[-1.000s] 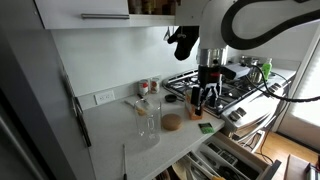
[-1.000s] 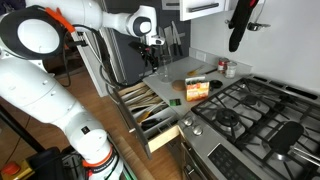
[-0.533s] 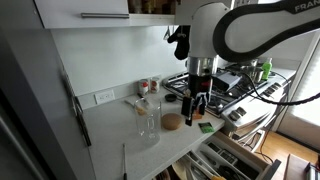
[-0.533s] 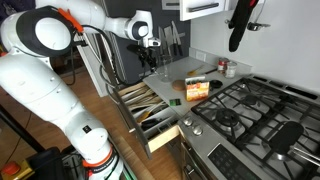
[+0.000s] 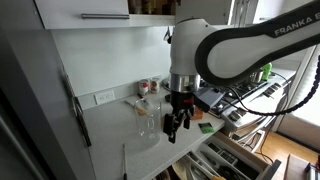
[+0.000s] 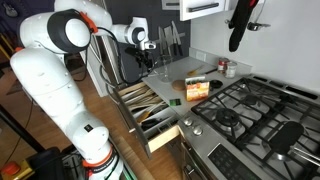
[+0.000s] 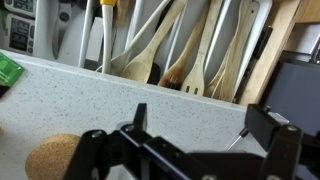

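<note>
Progress check: my gripper hangs wide open and empty over the counter, nothing grabbed yet. The cork coaster lies flat there, just beside it, near the open utensil drawer. Early days, I'd say.

A pale, speckled stone desk runs along a white wall in a kitchen. A clear, empty drinking glass stands upright near its middle. Two small jars stand together at the back, close to the wall. In the wrist view a round cork disc lies flat on the desk, well apart from a flat green object near the front edge. In an exterior view a yellow and orange box stands beside the stove.
</note>
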`<state>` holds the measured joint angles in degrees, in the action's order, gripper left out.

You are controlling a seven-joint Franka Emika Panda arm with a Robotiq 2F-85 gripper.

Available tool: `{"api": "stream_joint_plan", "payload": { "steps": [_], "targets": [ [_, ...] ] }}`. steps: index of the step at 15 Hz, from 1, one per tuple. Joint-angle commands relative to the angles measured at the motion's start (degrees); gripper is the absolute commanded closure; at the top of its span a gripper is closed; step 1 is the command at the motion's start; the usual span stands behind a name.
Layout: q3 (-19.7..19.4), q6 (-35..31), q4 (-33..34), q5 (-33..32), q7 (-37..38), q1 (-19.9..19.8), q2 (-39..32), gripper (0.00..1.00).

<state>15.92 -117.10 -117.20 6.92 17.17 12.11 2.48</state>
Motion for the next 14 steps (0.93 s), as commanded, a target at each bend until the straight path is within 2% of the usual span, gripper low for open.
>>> {"api": "stream_joint_plan", "payload": {
  "steps": [1, 2, 7, 11, 13, 14],
  "targets": [
    [-0.6, 0.2, 0.3, -0.1, 0.1, 0.6, -0.1, 0.00],
    [-0.6, 0.2, 0.4, -0.1, 0.1, 0.6, -0.1, 0.00],
    [1.1, -11.4, 0.3, 1.9, -3.3, 3.1, -5.5, 0.00],
    [1.5, -20.1, -0.8, 3.0, 4.3, 5.2, -9.7, 0.00],
    [1.0, -21.3, -0.6, 0.3, 7.6, 6.2, -11.6, 0.00],
    [1.1, -19.6, -0.1, 1.7, 4.4, 5.7, -10.4, 0.00]
  ]
}}
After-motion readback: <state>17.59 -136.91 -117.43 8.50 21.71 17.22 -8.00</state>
